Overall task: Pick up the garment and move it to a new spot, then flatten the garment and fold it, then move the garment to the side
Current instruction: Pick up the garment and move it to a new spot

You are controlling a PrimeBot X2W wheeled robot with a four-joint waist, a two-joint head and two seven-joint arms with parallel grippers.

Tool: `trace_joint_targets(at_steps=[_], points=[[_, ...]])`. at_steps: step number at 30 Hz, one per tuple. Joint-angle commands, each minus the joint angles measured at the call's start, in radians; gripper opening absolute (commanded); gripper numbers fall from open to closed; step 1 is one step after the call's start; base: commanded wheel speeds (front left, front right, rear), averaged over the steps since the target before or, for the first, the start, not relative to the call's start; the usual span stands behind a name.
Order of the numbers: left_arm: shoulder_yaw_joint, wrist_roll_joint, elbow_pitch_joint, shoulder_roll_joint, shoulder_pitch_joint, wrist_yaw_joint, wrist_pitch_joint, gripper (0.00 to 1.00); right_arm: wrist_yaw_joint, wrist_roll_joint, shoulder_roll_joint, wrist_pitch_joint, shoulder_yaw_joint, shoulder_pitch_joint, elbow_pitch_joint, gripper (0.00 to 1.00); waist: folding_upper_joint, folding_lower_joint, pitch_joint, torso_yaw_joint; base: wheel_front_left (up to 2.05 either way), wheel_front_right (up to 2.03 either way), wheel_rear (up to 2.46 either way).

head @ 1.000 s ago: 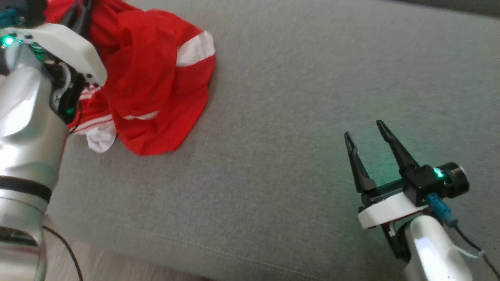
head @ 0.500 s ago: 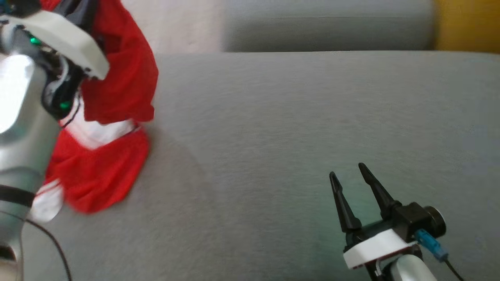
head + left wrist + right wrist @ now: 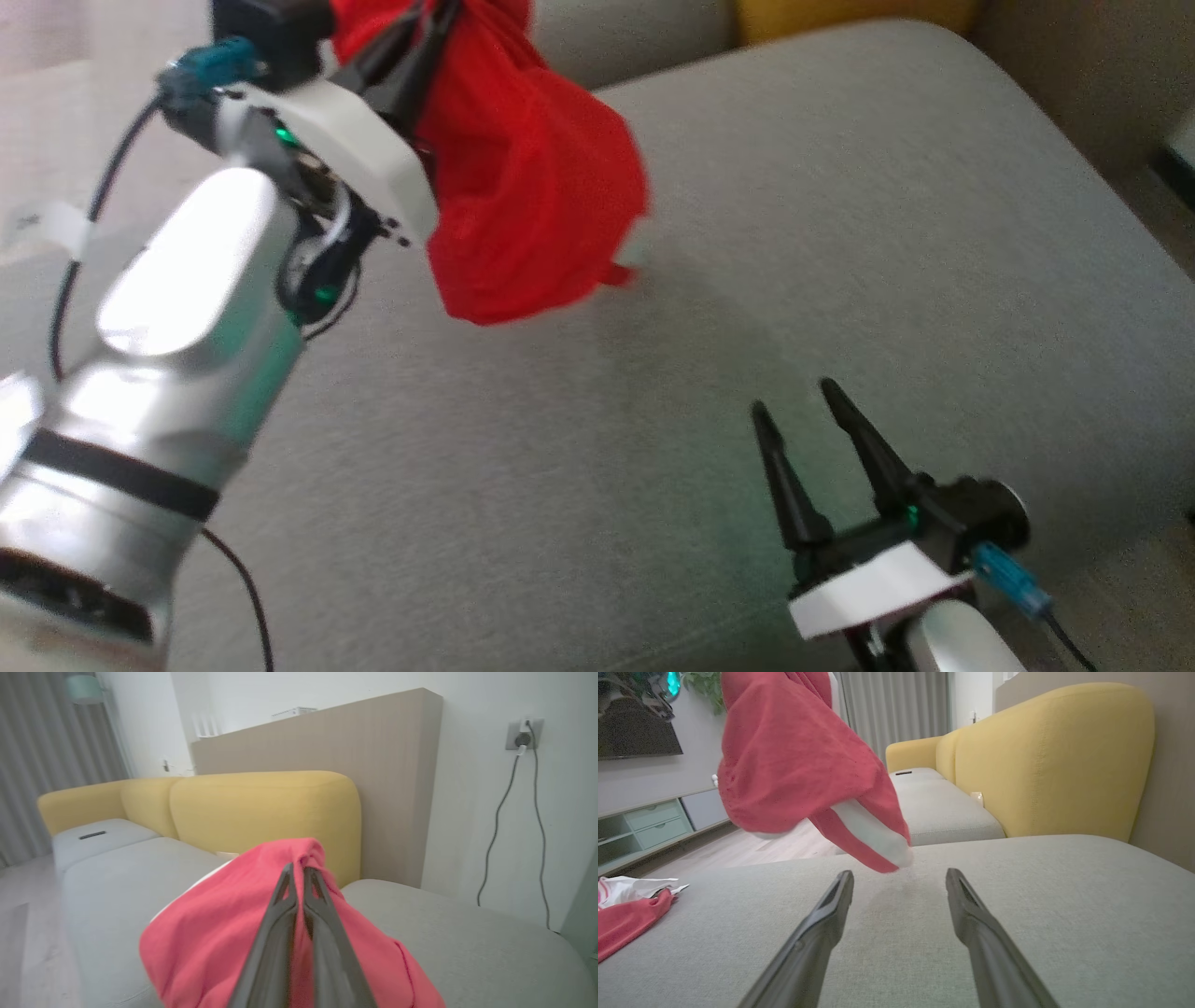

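Left gripper (image 3: 297,872) raised, fingers pinched together on a bunch of the red garment (image 3: 532,177). The cloth hangs from them over the grey sofa cushion (image 3: 840,233), white-striped hem lowest; whether it brushes the seat, can't tell. Right gripper (image 3: 792,395) low over the same cushion, fingers apart, holding nothing, well short of the cloth. Yellow backrest (image 3: 1045,756) behind.

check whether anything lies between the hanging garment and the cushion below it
Nothing visible does. The red garment hangs from the shut left pincer over bare grey sofa cushion; the open right pincer sits apart, nearer the camera.
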Motion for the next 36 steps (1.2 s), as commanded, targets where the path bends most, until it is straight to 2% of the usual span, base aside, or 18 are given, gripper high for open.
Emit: trace_joint_targets(at_steps=[1,9,10,11,12,17,21,26,27,30,34,36], points=[[0.03,0.001,-0.012,0.016,-0.042,0.007,-0.002,0.0,0.005,0.005,0.001,-0.011,0.041,-0.074,-0.048,1.0,0.0,0.0001,0.065,-0.079,0.0,0.0,0.0],[-0.047,0.046,0.14,-0.078,0.014,0.041,-0.037,0.0,0.005,0.048,0.001,-0.011,0.086,-0.124,-0.091,1.0,0.0,0.0001,0.175,-0.14,0.0,0.0,0.0],[-0.049,0.043,0.167,-0.092,0.024,0.043,-0.046,0.11,0.005,0.05,0.001,-0.011,0.087,-0.129,-0.095,1.0,0.0,0.0001,0.182,-0.141,0.0,0.0,0.0],[-0.05,0.04,0.191,-0.106,0.033,0.044,-0.057,0.74,0.005,0.052,0.001,-0.011,0.085,-0.131,-0.099,1.0,0.0,0.0001,0.188,-0.139,0.0,0.0,0.0],[-0.047,0.042,0.212,-0.117,0.039,0.053,-0.076,1.0,0.005,0.053,0.001,-0.011,0.082,-0.131,-0.101,1.0,0.0,0.0001,0.191,-0.135,0.0,0.0,0.0],[0.004,0.073,0.227,-0.159,0.084,0.103,-0.123,1.0,0.005,0.057,0.001,-0.011,0.045,-0.107,-0.088,1.0,0.0,0.0001,0.158,-0.058,0.0,0.0,0.0],[0.123,0.173,0.058,-0.152,0.228,0.179,-0.124,1.0,0.005,0.049,0.001,-0.011,0.03,-0.078,-0.05,1.0,0.0,0.0001,0.085,0.04,0.0,0.0,0.0],[0.273,0.281,-0.123,-0.141,0.485,0.229,-0.124,1.0,0.005,0.042,0.001,-0.011,0.012,-0.046,-0.014,1.0,0.0,0.0001,-0.004,0.159,0.0,0.0,0.0],[0.273,0.281,-0.123,-0.141,0.485,0.229,-0.124,1.0,0.005,0.042,0.001,-0.011,0.012,-0.046,-0.014,1.0,0.0,0.0001,-0.004,0.159,0.0,0.0,0.0],[0.362,0.335,-0.231,-0.144,0.628,0.234,-0.124,1.0,0.005,0.041,0.001,-0.011,-0.015,-0.032,-0.006,1.0,0.0,0.0001,-0.04,0.224,0.0,0.0,0.0],[0.481,0.37,-0.363,-0.169,0.805,0.191,-0.124,1.0,0.005,0.029,0.001,-0.011,-0.048,-0.012,-0.004,1.0,0.0,0.0001,-0.075,0.282,0.0,0.0,0.0],[0.542,0.395,-0.421,-0.182,0.885,0.184,-0.124,1.0,0.005,0.018,0.001,-0.011,-0.059,0.0,-0.008,1.0,0.0,0.0001,-0.09,0.303,0.0,0.0,0.0]])
